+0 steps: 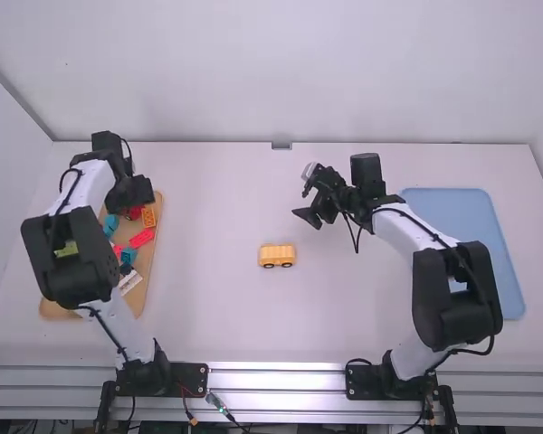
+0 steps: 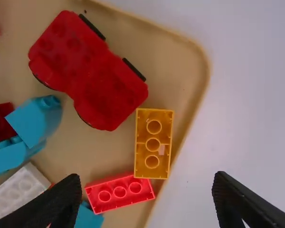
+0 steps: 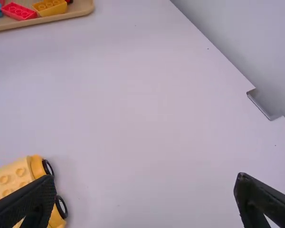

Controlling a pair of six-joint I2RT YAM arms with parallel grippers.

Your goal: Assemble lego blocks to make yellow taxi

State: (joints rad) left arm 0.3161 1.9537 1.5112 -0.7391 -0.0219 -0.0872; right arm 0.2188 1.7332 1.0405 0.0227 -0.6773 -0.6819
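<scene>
We log the left gripper [image 1: 138, 192] spread wide above the tray [image 2: 180, 90], yellow brick [image 2: 153, 166] and red car [image 2: 88, 71] below it. Right gripper [image 1: 308, 193] also wide; yellow car [image 1: 277, 256] sits on the counter [image 1: 199, 298], left of it and nearer the robot's bases.

At right on the table [image 1: 344, 307], we see a blue tray [image 1: 475, 217]. At left, we find a red toy car [image 2: 88, 71] and a white brick [image 2: 19, 190].

your wooden tray [image 1: 150, 276] sits at the table's left, blocks in it; your yellow car [image 1: 277, 255] stands mid-table, your blue tray [image 1: 502, 237] lies right.
</scene>
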